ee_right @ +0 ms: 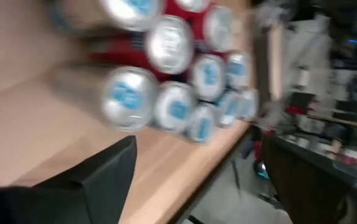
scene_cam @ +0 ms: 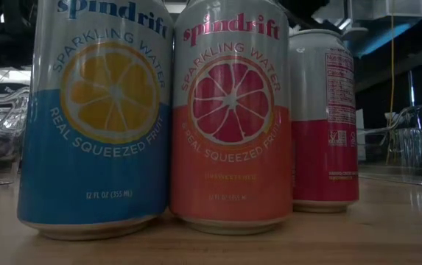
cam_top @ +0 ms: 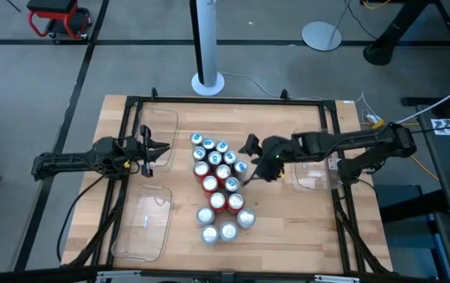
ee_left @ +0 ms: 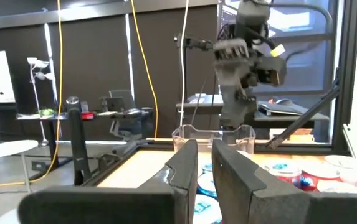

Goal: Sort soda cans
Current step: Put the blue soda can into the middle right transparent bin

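The soda cans [cam_top: 218, 185] stand upright in a tight cluster at the table's middle, with blue ones at the far end, red ones in the middle and silver-grey ones nearest. In the low view a blue can [scene_cam: 96, 118] and a coral can [scene_cam: 233, 118] fill the front. My right gripper [cam_top: 250, 157] is open and hovers just right of the cluster's far part. In its wrist view the can tops [ee_right: 172, 93] lie ahead of the gripper [ee_right: 209, 180], with none between the fingers. My left gripper [cam_top: 164, 151] waits, open, left of the cluster; its fingers [ee_left: 206, 165] are empty.
Two clear trays lie on the table's left side, one far [cam_top: 158, 126] and one near [cam_top: 142, 224]. A third clear tray [cam_top: 315, 169] sits on the right under my right arm. A black frame [cam_top: 232, 100] rims the table. Bare wood shows near the right corner.
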Robot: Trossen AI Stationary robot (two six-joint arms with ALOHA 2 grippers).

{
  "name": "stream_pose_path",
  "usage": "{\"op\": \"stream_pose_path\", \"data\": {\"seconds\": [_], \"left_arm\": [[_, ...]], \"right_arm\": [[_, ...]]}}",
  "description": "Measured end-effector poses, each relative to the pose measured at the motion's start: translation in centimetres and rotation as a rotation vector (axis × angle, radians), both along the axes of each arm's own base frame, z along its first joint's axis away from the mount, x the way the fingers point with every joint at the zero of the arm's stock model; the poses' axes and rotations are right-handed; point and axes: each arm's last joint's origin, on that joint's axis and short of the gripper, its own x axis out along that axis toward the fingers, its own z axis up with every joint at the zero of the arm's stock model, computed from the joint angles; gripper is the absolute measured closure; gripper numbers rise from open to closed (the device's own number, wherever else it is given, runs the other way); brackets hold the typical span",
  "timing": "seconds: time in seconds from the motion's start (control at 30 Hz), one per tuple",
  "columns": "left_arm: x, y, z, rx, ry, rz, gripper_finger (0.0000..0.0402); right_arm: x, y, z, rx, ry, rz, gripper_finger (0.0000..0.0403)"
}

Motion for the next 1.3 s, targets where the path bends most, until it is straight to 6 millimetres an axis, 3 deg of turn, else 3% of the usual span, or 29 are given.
{"op": "stream_pose_path", "data": {"seconds": [0.63, 0.97, 1.3], "left_arm": [[-0.1, 0.0, 0.3, 0.038, -0.021, 0.008, 0.0361], [-0.1, 0.0, 0.3, 0.037, -0.022, 0.008, 0.0361], [-0.1, 0.0, 0.3, 0.034, -0.021, 0.008, 0.0361]], "right_arm": [[3.0, 0.3, -5.0, -0.02, 0.179, 0.089, 0.0058], [3.8, -0.9, -5.7, 0.056, 0.176, 0.085, 0.0058], [4.7, -0.7, -7.7, 0.077, 0.234, 0.099, 0.0058]]}}
